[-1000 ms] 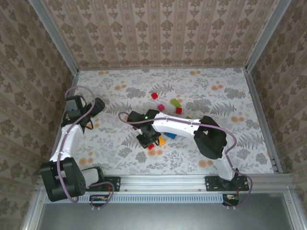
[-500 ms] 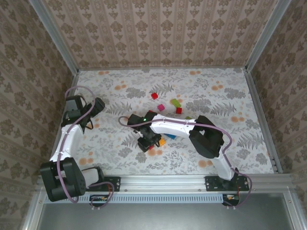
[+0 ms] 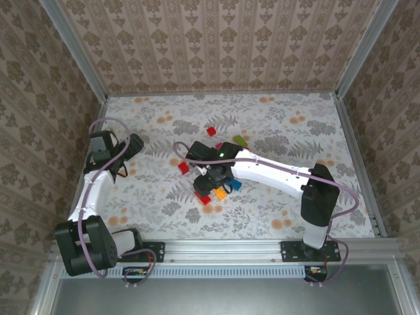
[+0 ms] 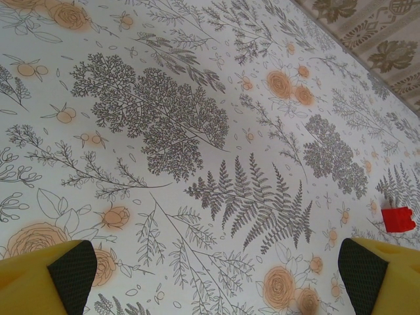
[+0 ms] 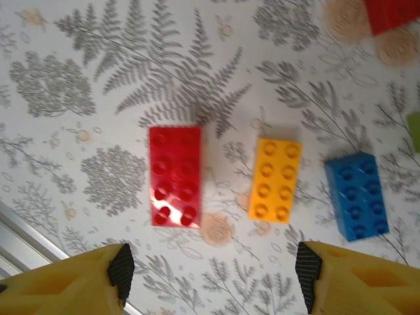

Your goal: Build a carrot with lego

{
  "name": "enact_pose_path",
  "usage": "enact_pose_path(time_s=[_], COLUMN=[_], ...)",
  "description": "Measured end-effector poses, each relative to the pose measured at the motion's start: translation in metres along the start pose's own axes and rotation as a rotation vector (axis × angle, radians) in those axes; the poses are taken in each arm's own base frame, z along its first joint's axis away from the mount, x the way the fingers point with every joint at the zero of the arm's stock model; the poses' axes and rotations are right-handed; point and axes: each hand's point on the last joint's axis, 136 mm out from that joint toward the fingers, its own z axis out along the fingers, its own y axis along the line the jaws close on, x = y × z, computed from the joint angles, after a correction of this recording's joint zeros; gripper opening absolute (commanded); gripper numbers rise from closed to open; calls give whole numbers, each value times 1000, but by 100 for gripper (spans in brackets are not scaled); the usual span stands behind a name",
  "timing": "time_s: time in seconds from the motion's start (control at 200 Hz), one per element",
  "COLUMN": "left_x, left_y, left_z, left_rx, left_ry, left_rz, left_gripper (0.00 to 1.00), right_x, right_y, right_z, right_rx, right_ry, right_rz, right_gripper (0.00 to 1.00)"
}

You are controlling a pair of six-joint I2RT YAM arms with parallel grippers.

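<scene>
We see the right gripper (image 5: 213,269) has parted its jaws over the red brick (image 5: 175,176). Its elbow (image 3: 319,197) has swung far out to the right.

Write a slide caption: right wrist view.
Open right gripper over red brick, orange brick and blue brick, lying apart.

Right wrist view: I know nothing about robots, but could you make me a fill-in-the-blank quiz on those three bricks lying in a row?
The orange brick lies between the blue brick and the ____ one.
Each of the three bricks shows ____ studs on top.
The right gripper hangs above them with its jaws ____.
Missing words: red, eight, open.
</scene>
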Motion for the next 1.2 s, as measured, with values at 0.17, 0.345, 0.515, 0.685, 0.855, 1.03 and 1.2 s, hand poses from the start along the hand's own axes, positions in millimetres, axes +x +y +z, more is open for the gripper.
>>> enact_pose_path(time_s=[0.17, 0.345, 0.515, 0.685, 0.855, 1.03, 1.2], left_x=[0, 1, 0, -4, -2, -1, -1], left_y=[-1, -1, -1, -4, -5, -3, -3], left_z=[0, 0, 0, -1, 1, 3, 3], left_rx=[4, 6, 7, 11, 12, 8, 8], left_ry=[2, 3, 2, -5, 2, 9, 9], left_rz=[0, 0, 0, 2, 4, 3, 3], left_gripper=[99, 99, 99, 99, 99, 99, 99], right_x=[20, 26, 26, 27, 29, 29, 29], right_y=[-24, -35, -37, -37, -39, -37, -37], right_z=[24, 57, 79, 92, 100, 106, 108], right_rx=[40, 54, 49, 37, 32, 20, 16], right_ry=[79, 136, 166, 183, 199, 206, 207], right_rz=[40, 59, 59, 67, 73, 75, 73], right_gripper=[64, 61, 58, 56, 54, 48, 41])
